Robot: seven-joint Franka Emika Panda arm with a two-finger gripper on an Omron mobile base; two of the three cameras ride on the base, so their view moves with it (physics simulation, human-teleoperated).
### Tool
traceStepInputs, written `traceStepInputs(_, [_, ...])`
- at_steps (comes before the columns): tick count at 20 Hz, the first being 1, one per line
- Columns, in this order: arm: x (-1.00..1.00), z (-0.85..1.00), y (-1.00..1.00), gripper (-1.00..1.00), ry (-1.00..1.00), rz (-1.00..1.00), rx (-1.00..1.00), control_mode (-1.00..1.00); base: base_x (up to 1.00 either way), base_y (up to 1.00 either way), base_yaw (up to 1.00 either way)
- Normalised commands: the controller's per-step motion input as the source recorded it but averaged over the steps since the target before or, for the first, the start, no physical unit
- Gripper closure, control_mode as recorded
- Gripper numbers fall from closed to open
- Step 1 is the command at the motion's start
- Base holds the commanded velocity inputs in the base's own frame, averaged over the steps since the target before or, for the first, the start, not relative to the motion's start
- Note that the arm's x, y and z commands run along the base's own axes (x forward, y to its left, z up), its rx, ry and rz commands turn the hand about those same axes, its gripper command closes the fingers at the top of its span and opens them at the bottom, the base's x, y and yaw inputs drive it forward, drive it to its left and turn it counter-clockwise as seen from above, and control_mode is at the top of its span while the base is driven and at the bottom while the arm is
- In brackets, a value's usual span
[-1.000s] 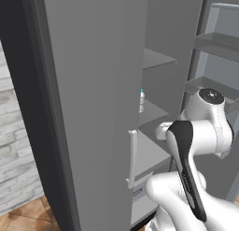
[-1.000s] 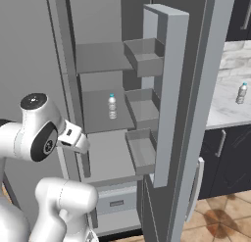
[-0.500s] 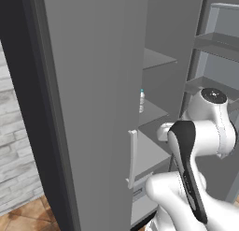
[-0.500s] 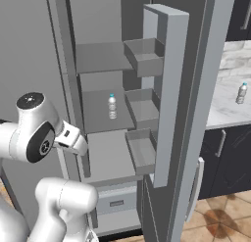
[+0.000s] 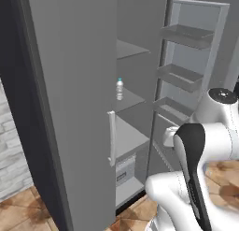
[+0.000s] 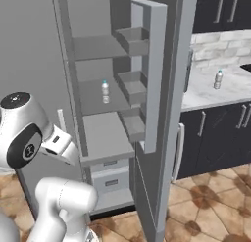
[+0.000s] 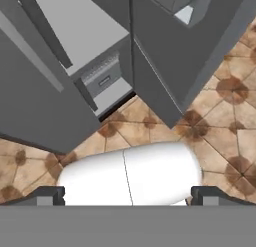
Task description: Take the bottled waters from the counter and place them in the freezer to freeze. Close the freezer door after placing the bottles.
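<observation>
One bottled water (image 6: 105, 91) stands upright on a middle shelf of the open freezer (image 6: 93, 47); it also shows in the left base view (image 5: 119, 89). A second bottled water (image 6: 218, 79) stands on the marble counter (image 6: 206, 94) to the right. The freezer door (image 6: 169, 89) is swung wide open, its inner bins (image 5: 183, 75) facing the shelves. My gripper (image 7: 129, 196) is open with nothing between its fingertips (image 7: 47, 195). It points down at the tiled floor before the freezer's bottom drawers (image 7: 102, 78), well away from both bottles.
The wider grey fridge door (image 5: 70, 108) with its vertical handle (image 5: 111, 137) stands to the left of the freezer. Dark cabinet fronts (image 6: 220, 133) run under the counter. Brown tiled floor (image 6: 211, 206) lies open in front of the cabinets.
The whole picture has shifted in both base views, so the base has driven; more of the counter shows at right. The gripper stays open and empty.
</observation>
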Motion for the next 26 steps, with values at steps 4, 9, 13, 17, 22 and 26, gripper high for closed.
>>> traceStepInputs(4, [0.0,0.0,0.0,-1.0,0.0,0.0,0.0,1.0,-0.96,-0.04,-0.33])
traceStepInputs(9, [0.0,0.0,0.0,-1.0,0.0,0.0,0.0,1.0,-0.11,-0.93,-0.26])
traceStepInputs(13, [0.0,0.0,0.0,-1.0,0.0,0.0,0.0,1.0,-0.01,-1.0,-0.11])
traceStepInputs(17, [0.0,0.0,0.0,-1.0,0.0,0.0,0.0,1.0,0.02,-1.0,-0.03])
traceStepInputs(22, [0.0,0.0,0.0,-1.0,0.0,0.0,0.0,1.0,0.19,-1.0,0.0])
traceStepInputs(26, [0.0,0.0,0.0,-1.0,0.0,0.0,0.0,1.0,0.88,-0.89,0.09])
